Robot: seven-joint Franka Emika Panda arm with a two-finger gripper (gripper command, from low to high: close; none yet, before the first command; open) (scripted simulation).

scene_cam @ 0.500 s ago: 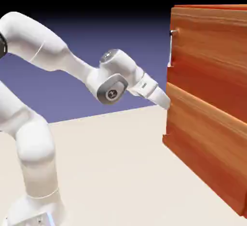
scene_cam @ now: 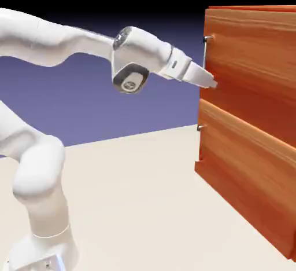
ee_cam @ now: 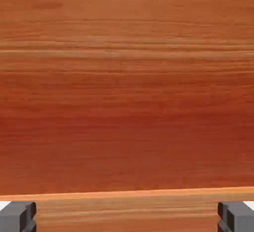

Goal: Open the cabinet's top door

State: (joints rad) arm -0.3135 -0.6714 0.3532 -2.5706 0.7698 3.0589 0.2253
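Arm [scene_cam: 43,38] comes in from the exterior view's left, behind the gripper, wrist sloping down toward the wood. Gripper [scene_cam: 214,83] next: fingers spread wide apart, nothing between them; in the hand view, one fingertip [ee_cam: 17,217] shows at each lower side, with only wood grain ahead and a seam [ee_cam: 149,193] just above the tips. Contact with the wood: cannot tell from this angle.

Upper handle [scene_cam: 204,55], a short upright bar, appears above the gripper and slightly to its left in the exterior view; its lower end is hidden. Top door [scene_cam: 254,50] spreads above the gripper and off to its right. Lower handle [scene_cam: 200,128] and lower panel [scene_cam: 248,160] sit below it; wrong target.

Step in hand, judged: line up on the upper handle. Suggested: keep some clearance, raise the gripper and shift it sideways until the bar lies between the fingers in the hand view. Match finger spread across the bar, go in straight, close only once the tips are past it, then pull gently. Risk: pressing on flat wood or clipping the bar with one finger.
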